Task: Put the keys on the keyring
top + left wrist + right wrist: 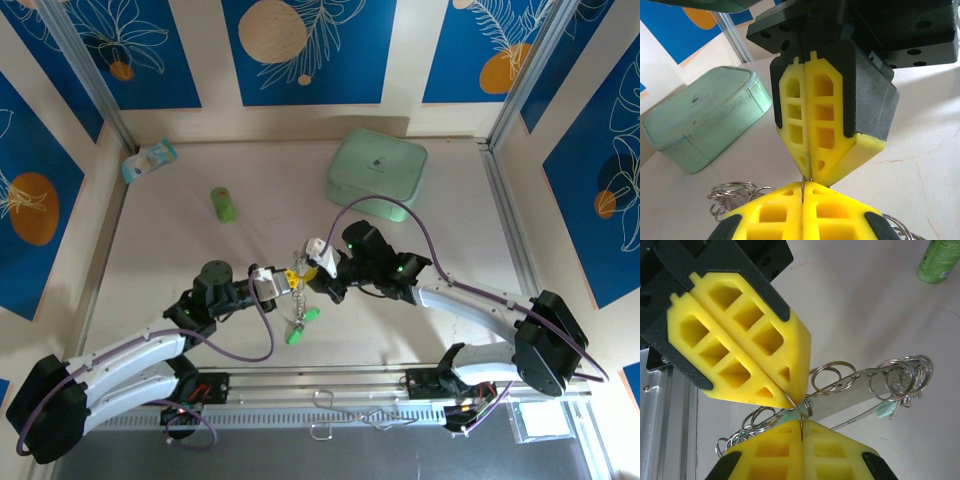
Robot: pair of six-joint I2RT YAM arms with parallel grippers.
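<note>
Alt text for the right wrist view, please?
The right gripper below and left gripper above, yellow jaws shut, pinch one small ring. Behind is the keyring carrying more rings; green bottle top right.

A pale, faintly veined tabletop [180,260] is seen. A mint-green rounded case [377,170] is set on it at the far right, an upright green cylinder [224,204] left of centre, and a small pale-blue packet [148,160] in the far left corner.
</note>
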